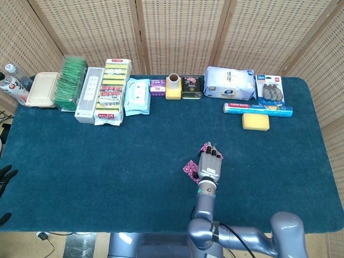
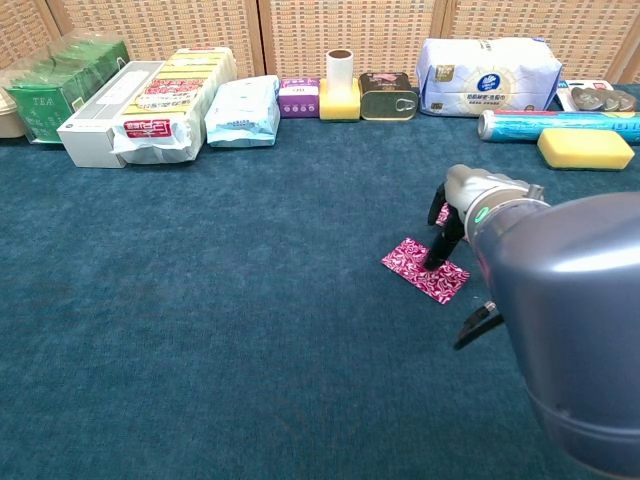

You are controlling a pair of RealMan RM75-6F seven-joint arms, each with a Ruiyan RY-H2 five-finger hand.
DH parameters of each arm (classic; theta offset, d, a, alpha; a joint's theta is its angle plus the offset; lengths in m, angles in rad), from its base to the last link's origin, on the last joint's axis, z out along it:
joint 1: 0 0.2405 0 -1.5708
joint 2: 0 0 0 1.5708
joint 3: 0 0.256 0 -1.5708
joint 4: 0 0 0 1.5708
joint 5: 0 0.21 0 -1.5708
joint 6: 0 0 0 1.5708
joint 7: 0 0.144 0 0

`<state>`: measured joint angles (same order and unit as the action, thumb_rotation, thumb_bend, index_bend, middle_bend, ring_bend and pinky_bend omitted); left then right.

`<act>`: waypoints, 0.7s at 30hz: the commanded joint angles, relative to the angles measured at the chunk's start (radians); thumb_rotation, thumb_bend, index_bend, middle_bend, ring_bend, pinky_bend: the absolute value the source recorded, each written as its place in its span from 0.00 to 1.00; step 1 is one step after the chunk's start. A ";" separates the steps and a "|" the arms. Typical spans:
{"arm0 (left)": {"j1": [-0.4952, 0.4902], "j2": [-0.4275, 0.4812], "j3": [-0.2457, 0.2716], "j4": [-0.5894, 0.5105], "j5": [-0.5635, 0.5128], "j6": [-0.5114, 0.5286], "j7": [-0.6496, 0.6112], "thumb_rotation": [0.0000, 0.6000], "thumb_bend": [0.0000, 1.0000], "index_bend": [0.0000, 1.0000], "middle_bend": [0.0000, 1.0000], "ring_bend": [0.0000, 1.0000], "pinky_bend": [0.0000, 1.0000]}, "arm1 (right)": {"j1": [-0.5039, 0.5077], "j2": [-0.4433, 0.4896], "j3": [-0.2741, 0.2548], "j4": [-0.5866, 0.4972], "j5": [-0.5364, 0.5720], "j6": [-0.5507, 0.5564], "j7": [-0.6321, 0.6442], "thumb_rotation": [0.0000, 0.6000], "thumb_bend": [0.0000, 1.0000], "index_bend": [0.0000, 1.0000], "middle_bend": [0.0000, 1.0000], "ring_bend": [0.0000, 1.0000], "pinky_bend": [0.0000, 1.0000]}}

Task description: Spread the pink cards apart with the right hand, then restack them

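The pink patterned cards lie on the blue cloth near the table's middle. In the head view one card [image 1: 190, 169] pokes out left of my right hand [image 1: 209, 163] and another card's corner [image 1: 205, 147] shows by the fingertips. My right hand lies palm down over them, fingers pointing away from me. In the chest view a dark fingertip [image 2: 437, 256] presses on the nearer card [image 2: 418, 266], and a bit of a second card [image 2: 442, 213] shows behind the right hand [image 2: 462, 205]. Only dark fingers of my left hand [image 1: 5, 176] show, over the table's left end.
Along the back edge stand a green tea box [image 1: 70, 82], a white box [image 1: 88, 94], a yellow pack [image 1: 113, 90], wipes [image 1: 137, 95], a tin [image 1: 192, 87], a tissue pack [image 1: 230, 83], a foil roll [image 1: 257, 110] and a yellow sponge [image 1: 255, 121].
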<state>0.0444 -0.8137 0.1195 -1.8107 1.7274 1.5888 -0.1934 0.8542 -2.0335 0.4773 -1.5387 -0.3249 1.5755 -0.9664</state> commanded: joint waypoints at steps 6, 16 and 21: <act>0.000 0.001 0.001 -0.001 0.001 0.001 -0.001 1.00 0.13 0.00 0.00 0.00 0.08 | -0.006 -0.034 -0.002 -0.009 -0.008 0.022 -0.014 1.00 0.28 0.29 0.00 0.00 0.12; 0.003 0.004 0.005 0.011 0.013 0.013 -0.022 1.00 0.13 0.00 0.00 0.00 0.08 | -0.031 -0.048 -0.002 -0.019 -0.033 0.052 -0.018 1.00 0.27 0.28 0.00 0.00 0.12; 0.007 0.004 0.007 0.017 0.021 0.023 -0.026 1.00 0.13 0.00 0.00 0.00 0.08 | -0.050 -0.054 -0.007 -0.017 -0.047 0.047 -0.005 1.00 0.27 0.28 0.00 0.00 0.12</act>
<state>0.0506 -0.8097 0.1265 -1.7948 1.7480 1.6101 -0.2191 0.8068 -2.0864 0.4710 -1.5557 -0.3708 1.6235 -0.9729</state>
